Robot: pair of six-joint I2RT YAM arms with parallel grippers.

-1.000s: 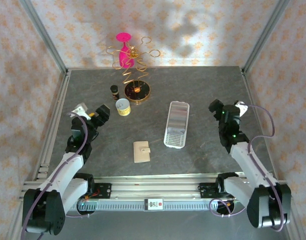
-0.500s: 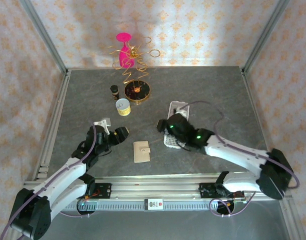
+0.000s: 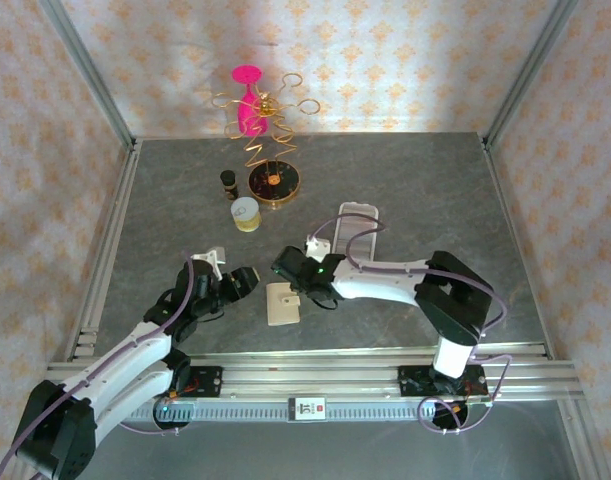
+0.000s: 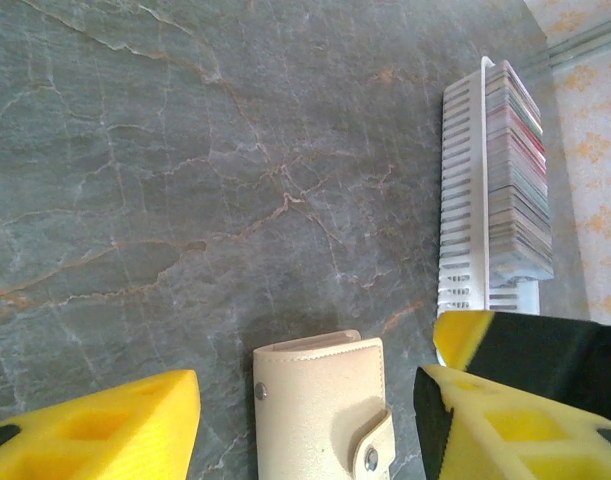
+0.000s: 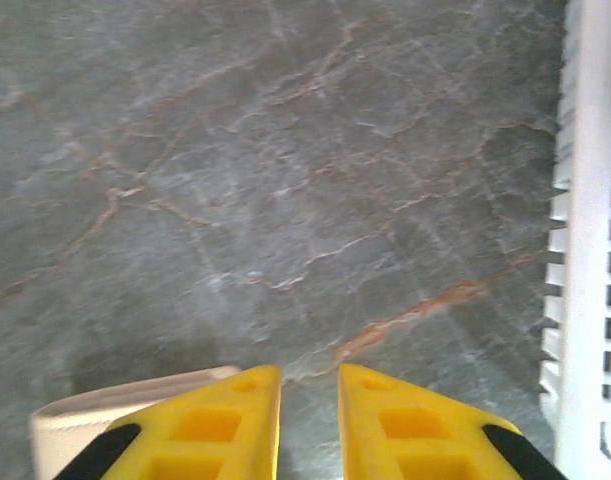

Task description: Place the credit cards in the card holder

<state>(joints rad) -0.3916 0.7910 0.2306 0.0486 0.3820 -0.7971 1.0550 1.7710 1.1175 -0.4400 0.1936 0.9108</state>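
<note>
Beige wallet [image 3: 282, 303] on the worktop [image 3: 435, 180]: left fingers [image 4: 105, 420] spread wide astride it, empty; right fingers [image 5: 225, 420] nearly together, empty, over its far edge; white basket [image 4: 465, 200], credit cards [image 4: 520, 170] stacked inside, beyond its right side.

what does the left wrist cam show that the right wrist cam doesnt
Left wrist view, not the right: the credit cards packed edge-on in a row in the white basket, the snap tab of the beige wallet, and the left gripper with fingers wide apart either side of the wallet, not touching it.
Right wrist view, not the left: the narrow gap between the fingers of the right gripper, with bare table in it.
Both: the grey marbled table, part of the wallet, the basket's white slotted side.
</note>
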